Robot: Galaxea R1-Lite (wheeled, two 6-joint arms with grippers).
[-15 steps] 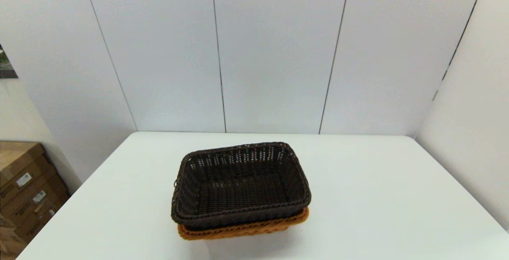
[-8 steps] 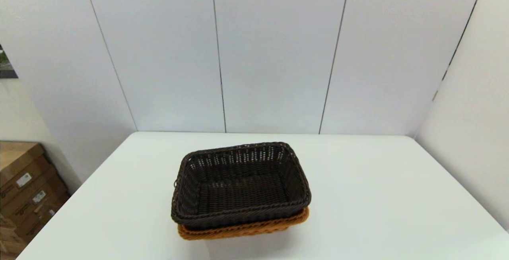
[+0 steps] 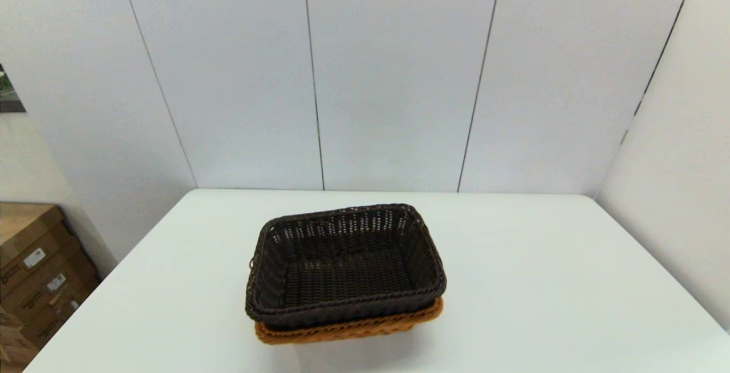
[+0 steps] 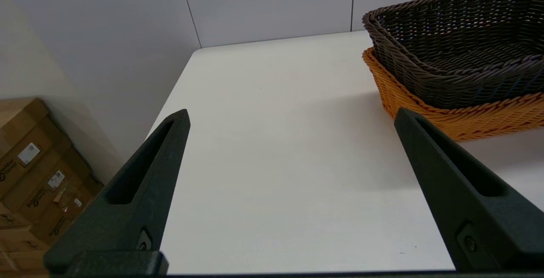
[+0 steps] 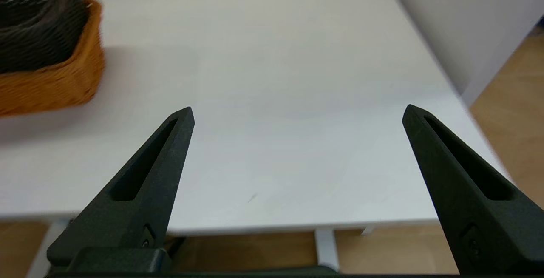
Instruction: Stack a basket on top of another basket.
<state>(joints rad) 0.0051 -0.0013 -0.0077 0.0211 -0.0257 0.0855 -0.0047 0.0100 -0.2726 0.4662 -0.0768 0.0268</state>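
The dark brown basket (image 3: 345, 264) sits nested on top of the orange-tan basket (image 3: 348, 328) near the middle of the white table (image 3: 542, 282). Only the tan basket's front rim shows beneath it in the head view. Neither arm appears in the head view. My left gripper (image 4: 291, 116) is open, pulled back near the table's left front, with the dark basket (image 4: 463, 57) and the tan basket (image 4: 467, 118) ahead to its right. My right gripper (image 5: 297, 114) is open, held back past the table's front edge, with the stacked tan basket (image 5: 51, 82) and dark basket (image 5: 36, 18) off to its left.
Cardboard boxes (image 3: 34, 270) stand on the floor left of the table. Grey wall panels close the back and right sides. The table's front edge (image 5: 255, 222) and a white leg show in the right wrist view.
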